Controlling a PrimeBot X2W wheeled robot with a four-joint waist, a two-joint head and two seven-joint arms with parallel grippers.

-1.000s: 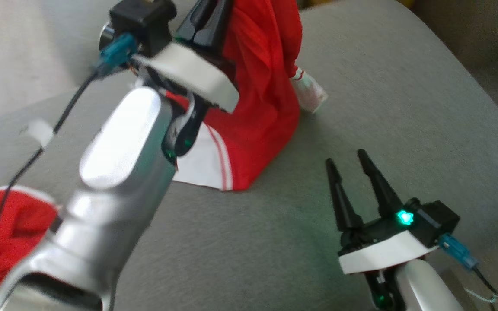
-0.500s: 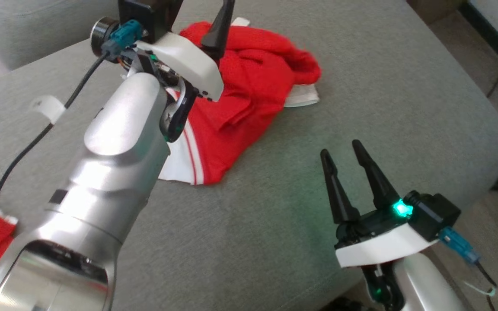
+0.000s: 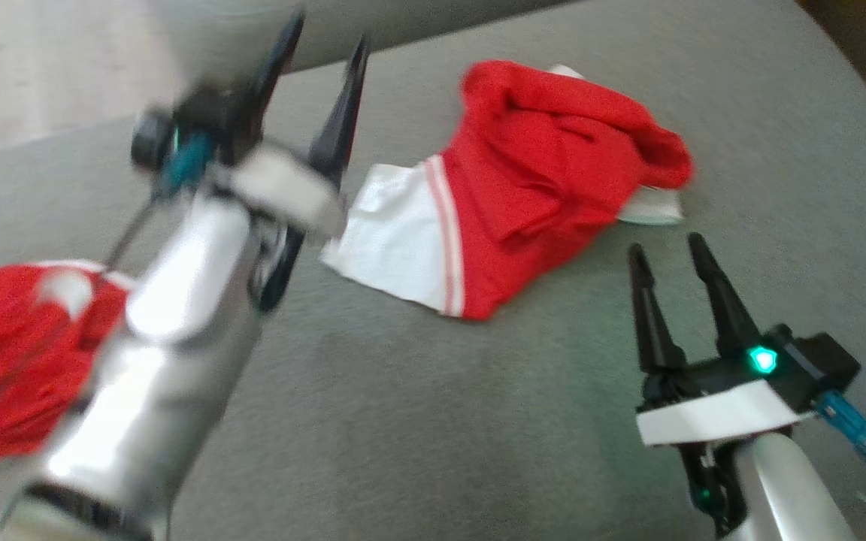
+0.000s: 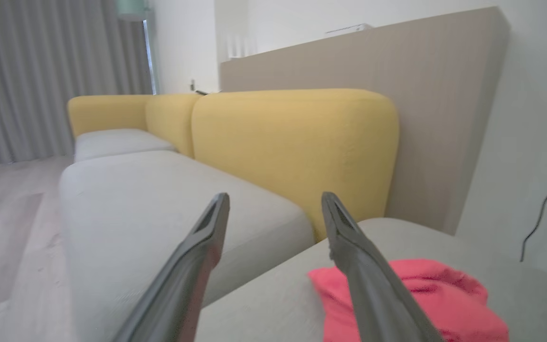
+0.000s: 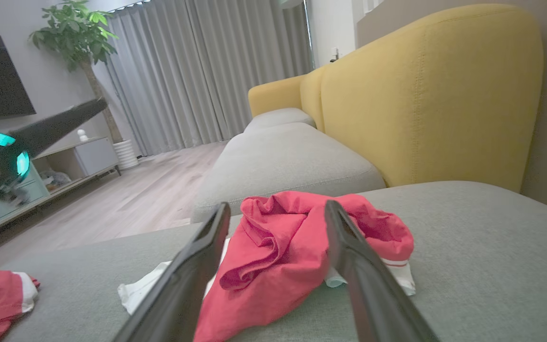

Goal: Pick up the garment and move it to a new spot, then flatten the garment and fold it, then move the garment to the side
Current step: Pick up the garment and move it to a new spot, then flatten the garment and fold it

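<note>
Two dark, long-fingered grippers are seen above a grey fabric sofa seat (image 3: 418, 421). The left gripper (image 3: 329, 28) is raised at the upper left of the head view, blurred, with its two fingers spread wide and nothing gripped. In its own wrist view the same fingers are shown well apart over the seat.

The right gripper (image 3: 665, 246) is held low at the lower right, its fingers likewise parted wide and empty.

The crumpled red garment with white panels and a striped white band (image 3: 538, 180) is laid in a heap on the seat. It is placed between the two grippers, farther from the robot, and is touched by neither. In the right wrist view it is seen just beyond the parted fingertips, apart from them.

A second bunched red and white cloth (image 3: 4, 376) is found at the near left of the seat, partly covered by the left arm's silver forearm (image 3: 177, 315). A mustard-yellow upholstered backrest (image 5: 425, 95) is seen behind the seat.
</note>
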